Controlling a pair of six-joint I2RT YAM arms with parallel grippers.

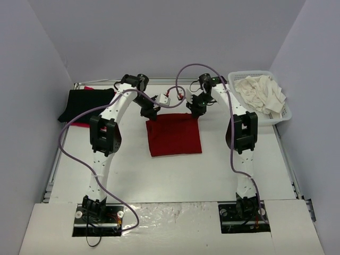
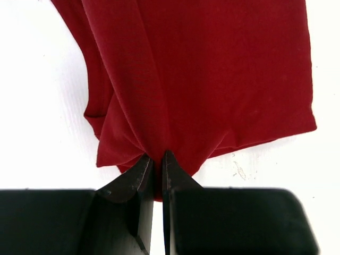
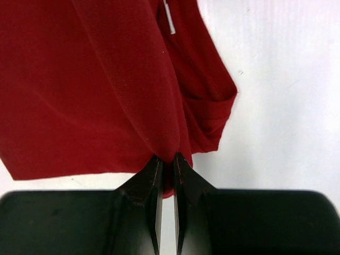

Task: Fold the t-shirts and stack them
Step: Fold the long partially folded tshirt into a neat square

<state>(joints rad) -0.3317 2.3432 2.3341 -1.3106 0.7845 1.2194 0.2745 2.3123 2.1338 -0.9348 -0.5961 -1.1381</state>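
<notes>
Pinching the far edge of the dark red t-shirt, the left gripper and right gripper are each clamped on a corner; the cloth lies central, stretching nearward from both, held edge running left-right

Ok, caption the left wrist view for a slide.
Left gripper pinching an edge of the dark red t-shirt over the white table.

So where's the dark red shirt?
Dark red shirt: mid-table in top view, black shirt left, basket right; left end effector and right end effector pinch its far edge.
</notes>
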